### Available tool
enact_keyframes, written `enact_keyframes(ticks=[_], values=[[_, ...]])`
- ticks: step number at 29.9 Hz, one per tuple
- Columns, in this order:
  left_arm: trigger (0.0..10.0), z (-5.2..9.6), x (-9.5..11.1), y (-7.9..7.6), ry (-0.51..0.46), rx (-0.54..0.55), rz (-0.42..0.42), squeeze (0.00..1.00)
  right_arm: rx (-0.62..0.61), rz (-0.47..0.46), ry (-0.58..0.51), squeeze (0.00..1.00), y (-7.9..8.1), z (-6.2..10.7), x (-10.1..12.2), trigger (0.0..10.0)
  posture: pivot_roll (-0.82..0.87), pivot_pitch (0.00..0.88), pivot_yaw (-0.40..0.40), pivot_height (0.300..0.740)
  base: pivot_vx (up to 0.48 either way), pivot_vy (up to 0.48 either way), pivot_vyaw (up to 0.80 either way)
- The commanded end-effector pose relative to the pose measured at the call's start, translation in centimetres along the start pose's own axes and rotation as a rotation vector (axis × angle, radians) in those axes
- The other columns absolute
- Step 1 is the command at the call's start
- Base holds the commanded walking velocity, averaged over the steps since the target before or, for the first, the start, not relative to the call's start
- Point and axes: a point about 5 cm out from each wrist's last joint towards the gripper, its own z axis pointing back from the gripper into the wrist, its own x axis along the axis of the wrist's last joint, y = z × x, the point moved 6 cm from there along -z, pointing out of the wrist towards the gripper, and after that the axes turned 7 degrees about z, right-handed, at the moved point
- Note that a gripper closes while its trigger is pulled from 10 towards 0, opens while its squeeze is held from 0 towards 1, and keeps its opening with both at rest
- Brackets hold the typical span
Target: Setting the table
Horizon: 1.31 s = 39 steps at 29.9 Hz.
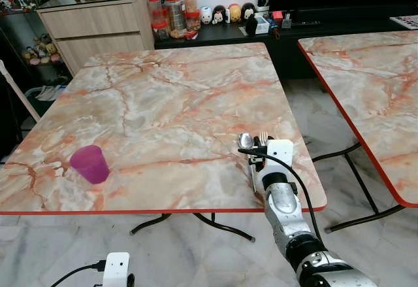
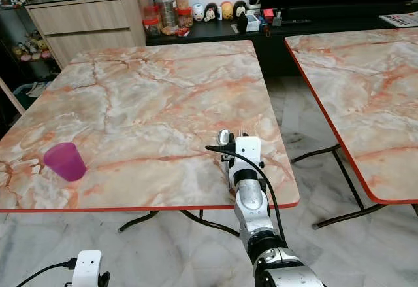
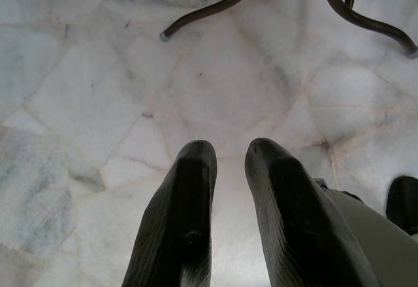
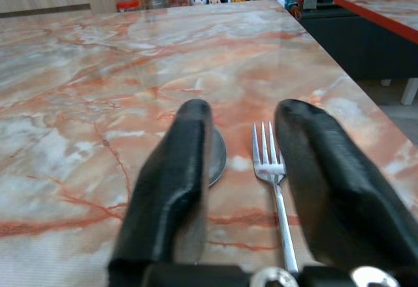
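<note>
Spread apart, the right gripper (image 4: 238, 163) is held low over the marble table (image 1: 163, 97) near its front right edge; a fork (image 4: 269, 169) and a spoon (image 4: 217, 156) are lying on the tabletop, the fork between its fingers and the spoon by the left one, ungripped. Further left, a purple cup (image 1: 90, 163) is set upright. Slightly parted and empty, the left gripper (image 3: 228, 169) is hung over the floor (image 3: 98, 91).

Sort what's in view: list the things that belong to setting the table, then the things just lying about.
For the job:
- spoon
- fork
- purple cup
- marble table
- right claw, open over the cutlery

Lying about:
- jars and figurines on the dark sideboard
- second table
- left claw, idle above the floor
</note>
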Motion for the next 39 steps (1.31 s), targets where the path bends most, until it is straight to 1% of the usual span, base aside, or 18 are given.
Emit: enact_keyframes(ticks=[1,2,6,8,9,13,14,16,21,22,25,31,39], values=[[10.0,0.0,-0.3,0.2,0.018,-0.003,-0.018,0.0,0.013,-0.007,0.017,1.0,0.7,-0.2,0.1,10.0,-0.02,0.0,0.09,0.74,0.0,0.0,0.0],[10.0,0.0,-0.3,0.2,0.02,-0.003,-0.018,0.0,0.015,0.001,0.03,1.0,0.9,-0.4,0.1,10.0,-0.02,0.0,0.09,0.74,0.0,0.0,0.0],[10.0,0.1,-0.4,0.2,0.023,-0.005,-0.021,0.0,0.028,-0.019,0.077,1.0,1.7,-0.6,-0.2,10.0,-0.02,0.0,0.09,0.74,0.0,0.0,0.0],[10.0,0.0,-0.4,0.2,0.023,-0.006,-0.022,0.0,0.041,-0.022,0.076,1.0,2.0,-0.7,-0.1,10.0,-0.02,0.0,0.085,0.74,0.0,0.0,0.0],[10.0,0.0,-0.2,0.1,0.019,-0.008,-0.021,0.0,0.055,-0.017,0.063,1.0,2.4,-0.8,0.3,10.0,-0.01,0.0,0.082,0.74,0.0,0.0,0.0],[10.0,-0.1,0.0,0.1,0.02,-0.008,-0.02,0.0,0.05,0.007,0.085,1.0,2.7,-1.0,0.3,10.0,-0.01,0.0,0.082,0.74,0.0,0.0,0.0],[10.0,-0.1,0.0,0.0,0.02,-0.008,-0.019,0.0,0.037,0.034,0.142,0.0,2.6,-0.9,-0.6,10.0,-0.01,0.0,0.082,0.74,0.0,0.0,0.0],[10.0,-0.2,0.1,-0.1,0.018,-0.012,-0.017,0.0,0.032,0.03,0.178,0.0,2.7,-0.9,-1.0,10.0,-0.02,0.0,0.082,0.74,0.0,0.0,0.0],[10.0,-0.2,0.2,-0.2,0.022,-0.018,-0.013,0.0,0.027,0.044,0.201,0.0,3.1,-1.1,-0.9,10.0,-0.01,0.006,0.078,0.74,0.0,0.0,0.0],[10.0,-0.2,0.0,-0.2,0.032,-0.023,-0.019,0.0,0.026,0.051,0.22,0.0,3.1,-1.1,-1.2,10.0,-0.01,0.006,0.078,0.74,0.0,0.0,0.0],[10.0,-0.2,-0.1,-0.2,0.037,-0.023,-0.021,0.0,0.017,0.036,0.253,0.0,3.2,-0.9,-1.7,10.0,-0.01,0.01,0.077,0.74,0.0,0.0,0.0],[10.0,-0.1,-0.4,-0.3,0.045,-0.025,-0.018,0.0,0.025,0.039,0.289,0.0,3.7,-0.9,-2.0,10.0,-0.01,0.012,0.071,0.74,0.0,0.0,0.0],[10.0,-0.2,-0.2,-0.6,0.042,-0.032,-0.013,0.0,0.028,0.046,0.301,0.0,3.8,-1.0,-2.0,10.0,-0.01,0.01,0.066,0.74,0.0,0.0,0.0]])
